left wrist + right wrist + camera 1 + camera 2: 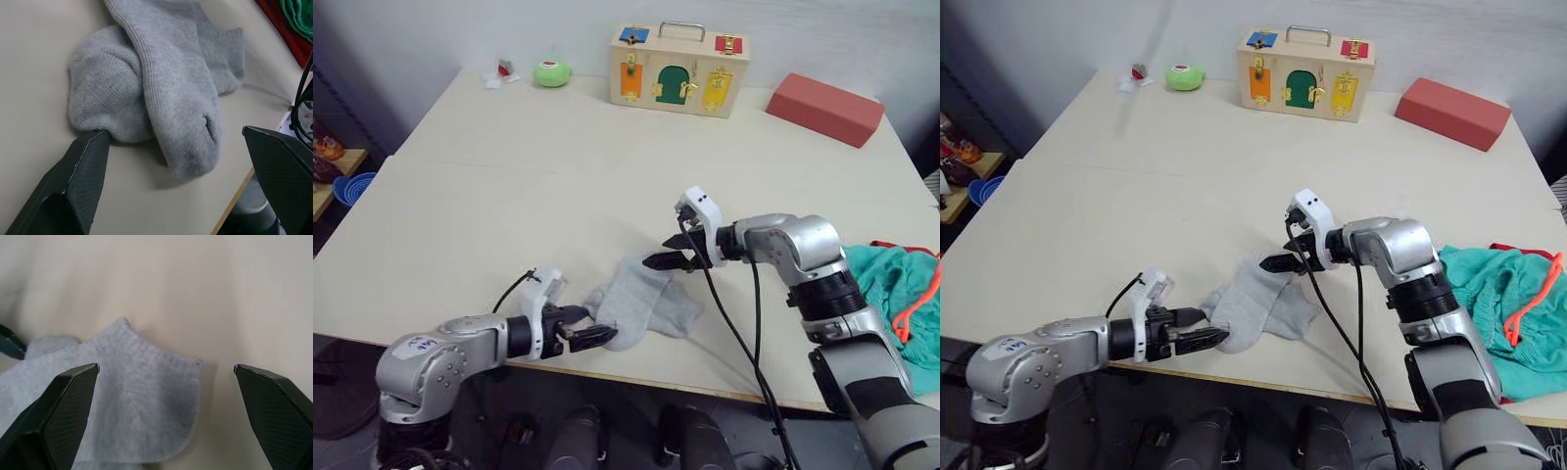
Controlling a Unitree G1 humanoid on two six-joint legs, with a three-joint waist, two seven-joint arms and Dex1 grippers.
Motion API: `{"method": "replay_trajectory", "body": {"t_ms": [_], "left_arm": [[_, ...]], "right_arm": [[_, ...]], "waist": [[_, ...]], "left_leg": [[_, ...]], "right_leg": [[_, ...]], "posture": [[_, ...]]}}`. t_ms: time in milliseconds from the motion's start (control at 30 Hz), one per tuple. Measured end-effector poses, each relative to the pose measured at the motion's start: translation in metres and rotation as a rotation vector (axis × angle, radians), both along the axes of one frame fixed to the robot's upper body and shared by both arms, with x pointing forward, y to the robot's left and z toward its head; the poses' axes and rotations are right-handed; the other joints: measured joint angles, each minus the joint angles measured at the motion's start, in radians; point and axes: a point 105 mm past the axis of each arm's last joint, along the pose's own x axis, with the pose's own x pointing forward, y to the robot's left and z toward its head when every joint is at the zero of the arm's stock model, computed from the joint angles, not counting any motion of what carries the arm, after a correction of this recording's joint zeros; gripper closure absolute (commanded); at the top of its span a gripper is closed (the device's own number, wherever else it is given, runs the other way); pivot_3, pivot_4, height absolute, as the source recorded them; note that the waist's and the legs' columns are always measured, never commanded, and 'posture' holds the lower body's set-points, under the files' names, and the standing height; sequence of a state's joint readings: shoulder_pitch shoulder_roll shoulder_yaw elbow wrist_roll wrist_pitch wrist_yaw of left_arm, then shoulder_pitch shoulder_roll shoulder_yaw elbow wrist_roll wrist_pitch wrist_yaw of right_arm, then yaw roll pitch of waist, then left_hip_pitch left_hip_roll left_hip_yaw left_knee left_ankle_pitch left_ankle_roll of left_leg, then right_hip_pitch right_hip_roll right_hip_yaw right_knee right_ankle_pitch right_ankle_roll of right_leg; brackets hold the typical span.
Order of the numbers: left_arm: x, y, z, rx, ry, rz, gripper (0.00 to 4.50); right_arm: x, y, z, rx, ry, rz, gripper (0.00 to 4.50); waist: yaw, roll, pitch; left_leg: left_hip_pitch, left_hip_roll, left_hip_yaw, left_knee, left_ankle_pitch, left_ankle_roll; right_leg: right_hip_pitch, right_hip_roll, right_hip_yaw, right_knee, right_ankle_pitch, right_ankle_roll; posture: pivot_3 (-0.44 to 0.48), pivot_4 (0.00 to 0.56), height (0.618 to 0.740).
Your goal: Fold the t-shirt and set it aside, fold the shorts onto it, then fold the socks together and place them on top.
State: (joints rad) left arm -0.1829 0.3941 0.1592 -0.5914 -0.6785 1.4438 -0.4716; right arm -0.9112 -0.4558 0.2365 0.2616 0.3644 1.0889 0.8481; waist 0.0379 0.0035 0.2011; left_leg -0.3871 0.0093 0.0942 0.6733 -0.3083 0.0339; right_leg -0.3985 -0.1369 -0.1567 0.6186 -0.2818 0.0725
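On your cream counter [509,186] the grey socks [641,305] lie overlapped low in the frame between both released pincers, left pincer [595,337] at the toes, right pincer [668,260] above the cuffs, so you're on the sock fold: next, clench both ends.

A wooden latch box [679,70] with a metal handle and coloured little doors stands at the far edge of the table [509,176], with a salmon-red block [824,108] near the far right corner. A small green round object [551,72] and a small red-and-white item [501,72] lie towards the far left corner. Off the table's left edge, a blue bowl [353,187] sits on a low shelf.
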Motion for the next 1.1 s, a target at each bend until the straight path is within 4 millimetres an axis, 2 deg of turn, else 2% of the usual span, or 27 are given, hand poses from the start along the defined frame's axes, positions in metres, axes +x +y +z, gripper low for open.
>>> {"method": "replay_trajectory", "body": {"t_ms": [33,133,333,367,433,467,500,533,667,833,933,1100], "left_arm": [[0.0,-0.001,-0.001,0.009,-0.002,0.01,0.6],[0.001,-0.002,-0.003,0.039,-0.003,0.034,1.5],[0.0,-0.002,-0.008,0.058,0.014,0.048,3.27],[0.0,-0.002,-0.009,0.059,0.016,0.048,3.65],[-0.001,-0.002,-0.009,0.062,0.022,0.045,4.17],[-0.001,-0.003,-0.01,0.064,0.029,0.041,4.5],[-0.003,-0.003,-0.011,0.063,0.037,0.035,4.5],[-0.004,-0.003,-0.011,0.06,0.043,0.026,4.5],[-0.009,0.001,-0.01,0.036,0.063,0.004,4.5],[-0.011,0.009,-0.007,-0.036,0.089,0.004,4.5],[-0.009,0.017,0.004,-0.065,0.063,0.002,4.5],[-0.007,0.032,0.019,-0.087,0.045,-0.024,4.5]], "right_arm": [[0.002,0.001,-0.002,-0.01,0.009,-0.003,0.0],[0.004,0.007,-0.005,-0.032,0.004,0.014,0.62],[0.007,0.008,-0.009,-0.045,-0.017,0.034,2.6],[0.007,0.008,-0.01,-0.045,-0.018,0.037,3.04],[0.007,0.01,-0.01,-0.046,-0.029,0.055,3.6],[0.006,0.011,-0.01,-0.048,-0.034,0.062,4.06],[0.007,0.012,-0.009,-0.046,-0.044,0.068,4.36],[0.007,0.012,-0.009,-0.044,-0.054,0.075,4.48],[0.005,0.011,-0.006,-0.016,-0.075,0.09,4.48],[-0.004,-0.003,0.012,0.067,-0.111,0.093,4.48],[-0.012,-0.009,0.02,0.097,-0.135,0.097,4.48],[-0.023,-0.02,0.021,0.144,-0.127,0.064,4.48]], "waist": [[-0.001,0.0,-0.001],[-0.01,0.0,-0.001],[-0.017,-0.001,-0.002],[-0.017,-0.001,-0.002],[-0.017,-0.001,-0.002],[-0.018,-0.001,-0.002],[-0.018,-0.001,-0.002],[-0.018,-0.001,-0.002],[-0.022,-0.001,-0.002],[-0.025,-0.001,-0.002],[-0.03,-0.002,-0.001],[-0.037,-0.002,-0.001]], "left_leg": [[0.0,0.0,0.0,0.0,0.0,0.0],[0.0,0.0,0.0,0.0,0.0,0.001],[0.001,0.001,0.001,-0.005,0.001,0.001],[0.001,0.001,0.001,-0.006,0.001,0.001],[0.0,0.001,0.001,-0.007,0.001,0.001],[0.0,0.001,0.001,-0.007,0.001,0.001],[0.0,0.001,0.001,-0.007,0.001,0.001],[0.0,0.001,0.001,-0.007,0.001,0.001],[-0.001,0.002,0.001,-0.008,0.001,0.001],[-0.002,0.003,0.001,-0.008,0.001,0.001],[-0.002,0.003,0.001,-0.009,0.001,0.0],[-0.002,0.004,0.001,-0.009,0.001,-0.001]], "right_leg": [[0.001,0.0,0.0,-0.001,0.0,0.001],[0.001,0.001,0.0,0.0,0.001,0.001],[0.001,0.004,0.0,-0.001,0.001,0.001],[0.001,0.004,0.0,-0.002,0.001,0.001],[0.001,0.004,-0.001,-0.004,0.001,0.001],[0.001,0.005,-0.001,-0.005,0.001,0.001],[0.001,0.005,-0.001,-0.006,0.001,0.001],[0.001,0.005,-0.001,-0.006,0.001,0.001],[0.001,0.006,-0.002,-0.009,0.001,0.001],[0.0,0.006,-0.002,-0.01,0.001,0.001],[-0.001,0.006,-0.002,-0.009,0.001,0.001],[-0.002,0.006,-0.002,-0.008,0.001,0.001]], "posture": [[0.0,0.15,0.74],[0.0,0.15,0.74],[0.0,0.15,0.74],[0.0,0.15,0.74],[0.0,0.15,0.74],[0.0,0.15,0.74],[0.0,0.15,0.74],[0.0,0.15,0.74],[0.0,0.15,0.74],[0.0,0.15,0.74],[0.0,0.15,0.74],[0.0,0.15,0.74]]}}
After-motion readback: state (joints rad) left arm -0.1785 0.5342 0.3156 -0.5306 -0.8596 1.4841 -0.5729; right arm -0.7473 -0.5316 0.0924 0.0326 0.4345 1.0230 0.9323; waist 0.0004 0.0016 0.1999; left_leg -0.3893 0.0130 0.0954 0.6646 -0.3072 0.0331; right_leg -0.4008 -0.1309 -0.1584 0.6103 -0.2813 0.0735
